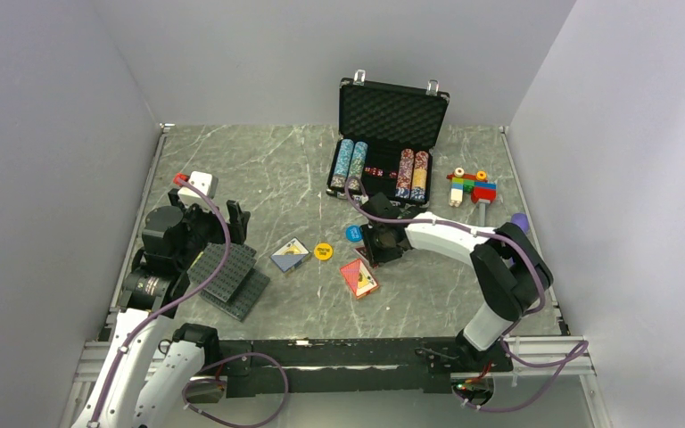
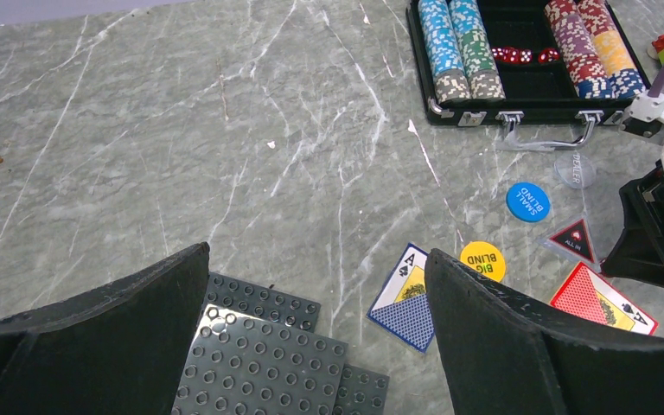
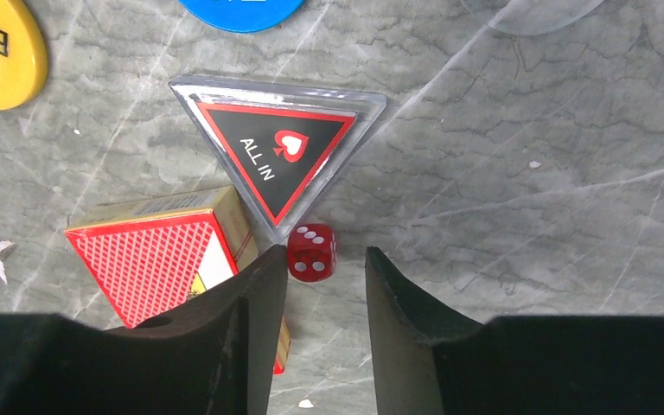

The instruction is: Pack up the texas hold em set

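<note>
Closely: right gripper (image 3: 324, 262) flanks die (image 3: 312, 252); deck (image 3: 151, 251), triangle button (image 3: 274, 154) adjacent.

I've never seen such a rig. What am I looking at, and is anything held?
Two robot arms are bolted at the near edge of the table. The wide picture comes from a camera above and behind them; the other two from a camera on each wrist, its fingers in view. On the table lie an open poker case with chip rows, a red card deck, a blue card deck, a blue button, a yellow button, an ALL IN triangle, grey studded plates and a toy-block figure. The left gripper is open, holding nothing. The right gripper straddles a red die without gripping it.
</note>
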Available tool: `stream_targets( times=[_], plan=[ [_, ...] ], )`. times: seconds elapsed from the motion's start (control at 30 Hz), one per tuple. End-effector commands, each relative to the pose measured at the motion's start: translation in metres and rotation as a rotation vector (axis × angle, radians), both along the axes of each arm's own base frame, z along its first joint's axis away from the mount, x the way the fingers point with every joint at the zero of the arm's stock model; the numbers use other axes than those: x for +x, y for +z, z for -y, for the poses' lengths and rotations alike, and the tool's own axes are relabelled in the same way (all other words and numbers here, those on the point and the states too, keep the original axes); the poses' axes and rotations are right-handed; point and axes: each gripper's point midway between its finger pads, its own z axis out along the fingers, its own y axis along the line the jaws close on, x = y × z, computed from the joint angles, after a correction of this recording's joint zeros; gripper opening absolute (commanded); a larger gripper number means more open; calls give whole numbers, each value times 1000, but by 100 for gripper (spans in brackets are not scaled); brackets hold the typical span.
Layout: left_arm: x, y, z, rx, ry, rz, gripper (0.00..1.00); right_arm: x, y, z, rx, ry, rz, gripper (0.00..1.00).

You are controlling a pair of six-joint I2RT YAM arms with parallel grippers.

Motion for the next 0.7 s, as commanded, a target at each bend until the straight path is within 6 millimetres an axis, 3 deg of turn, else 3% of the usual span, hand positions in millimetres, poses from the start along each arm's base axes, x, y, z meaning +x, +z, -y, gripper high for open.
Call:
stream_targets(
  times=[0.0,0.27,0.47,0.57,0.67],
  plan=[
    [2,12,3,-16,-11,46,98,13,8,-10,22,17,47,41],
    [2,12,3,-15,-11,44,98,13,4,-12,23,30,36,34],
    [2,12,3,-15,-10,46,98,10,3,-10,14,20,19,21],
    [2,12,3,-15,-10,44,98,19,15,-7,3,-12,49,0],
    [2,12,3,-16,-11,45,98,44,39,-2,7,-66,110,0]
  ],
)
